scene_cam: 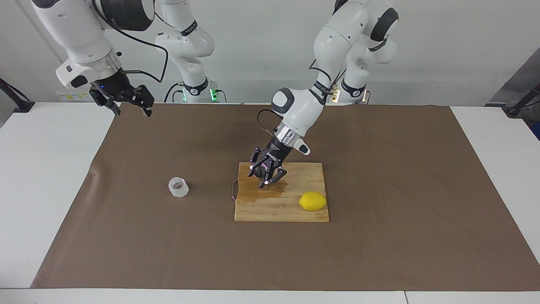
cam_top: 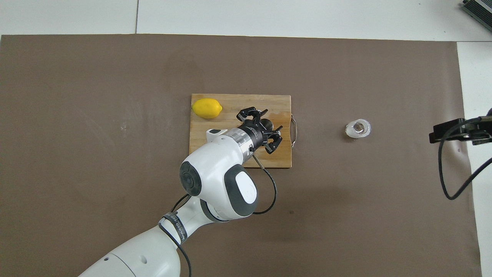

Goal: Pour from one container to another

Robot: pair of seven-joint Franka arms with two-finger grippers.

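Observation:
The clear cut-glass cup point(scene_cam: 178, 187) point(cam_top: 358, 129) stands upright on the brown mat, beside the board toward the right arm's end. The steel jigger point(scene_cam: 260, 172) point(cam_top: 266, 125) stands on the wooden cutting board point(scene_cam: 295, 213) point(cam_top: 234, 100), near its handle end. My left gripper point(scene_cam: 258, 177) point(cam_top: 271, 122) reaches down slantwise around the jigger, its fingers spread apart on either side. My right gripper point(scene_cam: 133, 112) point(cam_top: 457, 130) hangs open and empty over the mat's edge at the right arm's end, waiting.
A yellow lemon point(scene_cam: 312, 201) point(cam_top: 206, 108) lies on the board's corner toward the left arm's end. A wet patch point(scene_cam: 270, 195) darkens the board by the jigger. A metal handle point(scene_cam: 233, 191) sticks out of the board toward the cup.

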